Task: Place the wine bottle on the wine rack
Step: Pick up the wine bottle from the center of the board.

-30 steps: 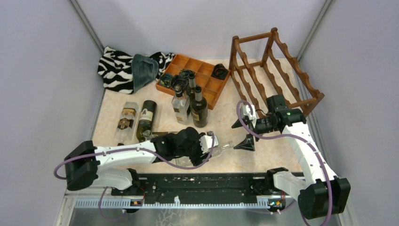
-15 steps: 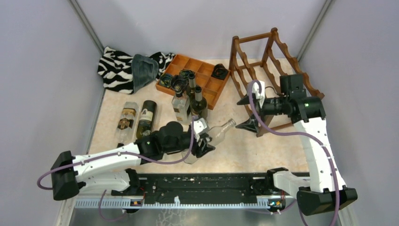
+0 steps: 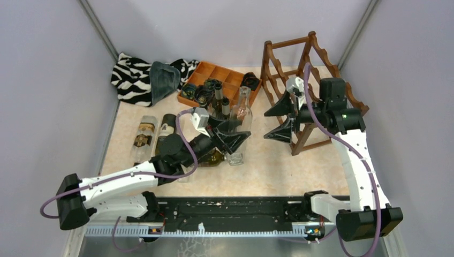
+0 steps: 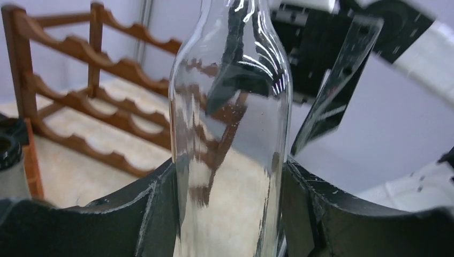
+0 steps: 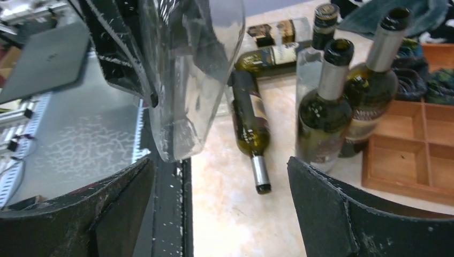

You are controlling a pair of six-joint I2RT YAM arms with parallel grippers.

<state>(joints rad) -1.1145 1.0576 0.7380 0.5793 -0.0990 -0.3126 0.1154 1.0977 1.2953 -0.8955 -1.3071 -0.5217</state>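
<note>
A clear glass wine bottle [image 3: 242, 110] stands upright in my left gripper [image 3: 235, 135], which is shut on its body, one black finger on each side. In the left wrist view the bottle [image 4: 230, 123] fills the middle between the fingers [image 4: 155, 214]. In the right wrist view its base [image 5: 184, 134] appears to hang off the table. The reddish-brown wine rack [image 3: 321, 59] stands at the back right, and shows behind the bottle [image 4: 80, 101]. My right gripper [image 3: 279, 119] is open and holds nothing, between the bottle and the rack's front.
An orange-brown compartment tray [image 3: 235, 80] with small dark items sits at the back centre. Two dark bottles [image 3: 224, 110] stand beside it. Two bottles [image 3: 155, 134] lie at the left, and a green one [image 5: 249, 134] lies under my left arm. A zebra cloth [image 3: 131, 77] lies back left.
My left arm has swung the clear bottle from a low tilt near the front up to upright, farther back. My right gripper has risen and moved back toward the rack.
</note>
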